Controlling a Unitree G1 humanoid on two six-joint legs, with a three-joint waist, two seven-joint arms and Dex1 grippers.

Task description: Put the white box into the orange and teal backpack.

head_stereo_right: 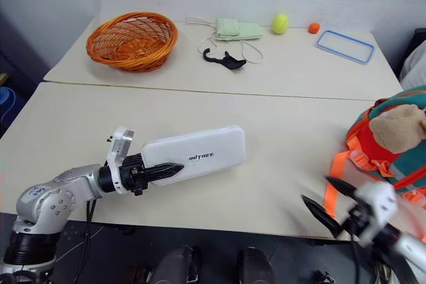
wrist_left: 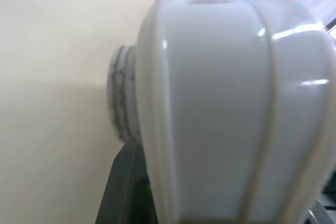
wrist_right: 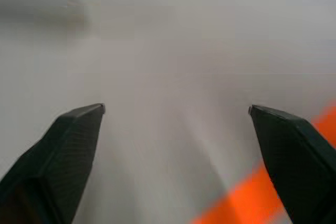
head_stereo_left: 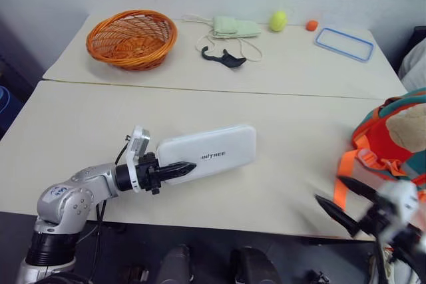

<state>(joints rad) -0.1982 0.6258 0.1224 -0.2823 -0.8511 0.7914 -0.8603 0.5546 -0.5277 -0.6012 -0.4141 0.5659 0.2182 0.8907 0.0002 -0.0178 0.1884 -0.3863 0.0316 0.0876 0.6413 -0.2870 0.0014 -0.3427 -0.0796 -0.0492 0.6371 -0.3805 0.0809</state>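
the white box (head_stereo_left: 212, 150), judged stiff, light and slick, is clamped at its near end by the left end effector (head_stereo_left: 174, 171); the right end effector (wrist_right: 176, 114) is spread wide, empty.

white box (head_stereo_left: 213, 149): glossy smooth plastic | basket (head_stereo_left: 132, 38): woven wicker | backpack (head_stereo_left: 393, 131): cloth

- the small teal backpack with orange panel and straps (head_stereo_left: 393, 141) runs off the right edge, so only part of it shows
- the black-fingered right gripper (head_stereo_left: 346, 201) is smeared with blur down by the near table edge
- the flat, long white plastic box (wrist_left: 236, 108) sits so close in the left wrist view that it hides most of the cream table behind it
- small dark lettering on the box lid is too tiny to read for sure
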